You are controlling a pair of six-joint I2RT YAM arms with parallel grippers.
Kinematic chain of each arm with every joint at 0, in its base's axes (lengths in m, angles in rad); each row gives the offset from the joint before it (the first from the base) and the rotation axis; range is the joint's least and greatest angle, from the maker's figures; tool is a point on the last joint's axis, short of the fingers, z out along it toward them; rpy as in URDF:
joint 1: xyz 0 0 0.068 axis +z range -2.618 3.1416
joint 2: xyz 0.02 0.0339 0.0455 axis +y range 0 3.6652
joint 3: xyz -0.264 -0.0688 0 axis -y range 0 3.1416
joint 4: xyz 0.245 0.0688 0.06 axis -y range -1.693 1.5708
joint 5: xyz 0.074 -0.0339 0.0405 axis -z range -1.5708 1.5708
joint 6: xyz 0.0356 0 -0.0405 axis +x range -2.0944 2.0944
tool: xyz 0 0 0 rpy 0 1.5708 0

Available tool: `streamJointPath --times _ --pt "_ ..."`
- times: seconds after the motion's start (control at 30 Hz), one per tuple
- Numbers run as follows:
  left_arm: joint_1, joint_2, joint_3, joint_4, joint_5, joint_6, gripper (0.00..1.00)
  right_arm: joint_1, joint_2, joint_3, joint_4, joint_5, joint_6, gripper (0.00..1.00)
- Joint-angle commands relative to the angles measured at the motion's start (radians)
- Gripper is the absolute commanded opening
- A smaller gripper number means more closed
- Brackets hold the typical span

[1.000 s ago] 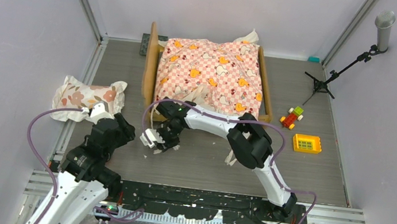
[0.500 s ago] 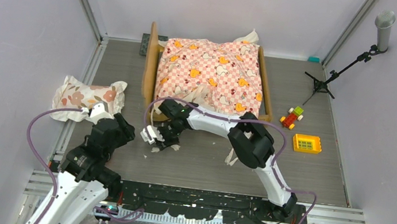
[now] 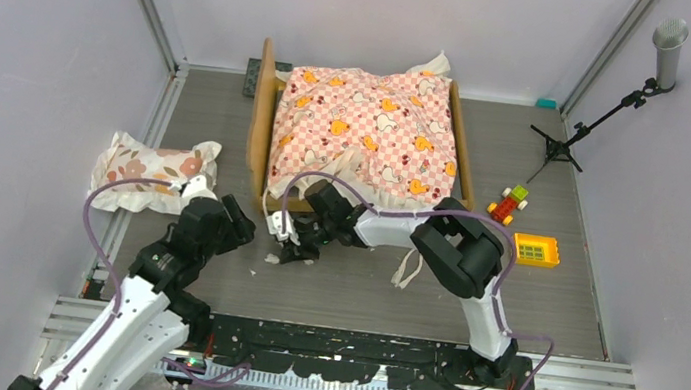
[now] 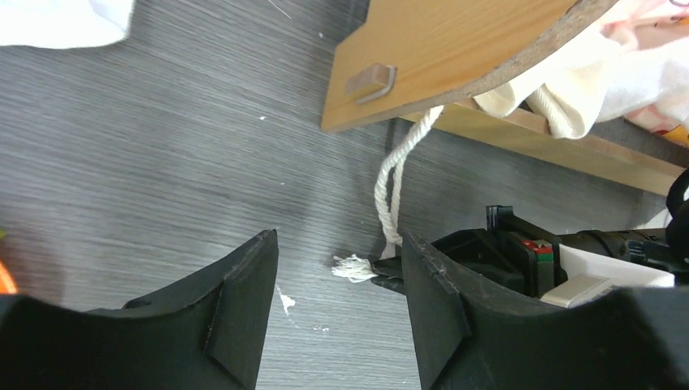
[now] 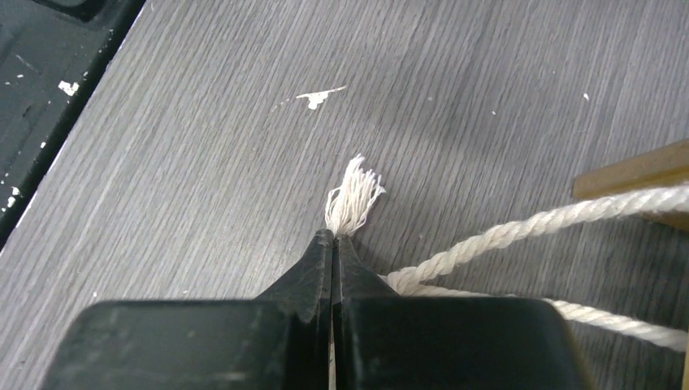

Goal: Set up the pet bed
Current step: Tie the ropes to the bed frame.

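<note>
Your right hand (image 5: pixel 331 244) is clenched on the rope (image 5: pixel 520 231) at its frayed tip, probably to draw it taut; left hand (image 4: pixel 340 244) hovers released alongside. The pet bed (image 3: pixel 259 133) sits just beyond, far-centre on the table (image 3: pixel 548 312).

The top camera looks down over the whole table (image 3: pixel 529 300) from behind its near edge. Both wrist cameras sit low and close over the tabletop, sharing the frayed rope (image 5: pixel 353 195) beside the pet bed (image 4: pixel 455 41).

No word, brand, number or sign is readable anywhere from here. The checkered sheet (image 3: pixel 367 127) bears only printed pictures, and the red and green patch (image 4: pixel 537 246) on a black housing is too small to read.
</note>
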Motion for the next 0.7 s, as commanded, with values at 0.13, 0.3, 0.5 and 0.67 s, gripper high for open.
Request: streamJointPath --times 0.13,0.3,0.5,0.67 --pt "-0.001 0.205 -0.031 0.311 0.145 0.025 0.59 -0.002 -0.11 -0.052 0.142 -0.055 0.095 0.01" --pt "-0.001 0.297 -0.049 0.409 0.15 0.039 0.59 -0.002 -0.139 -0.06 0.11 -0.083 0.077 0.01" --pt "-0.001 0.391 -0.063 0.507 0.149 0.04 0.58 -0.001 -0.163 -0.072 0.107 -0.092 0.071 0.01" --pt "-0.001 0.459 -0.06 0.553 0.139 0.044 0.5 -0.001 -0.172 -0.078 0.101 -0.098 0.069 0.01"
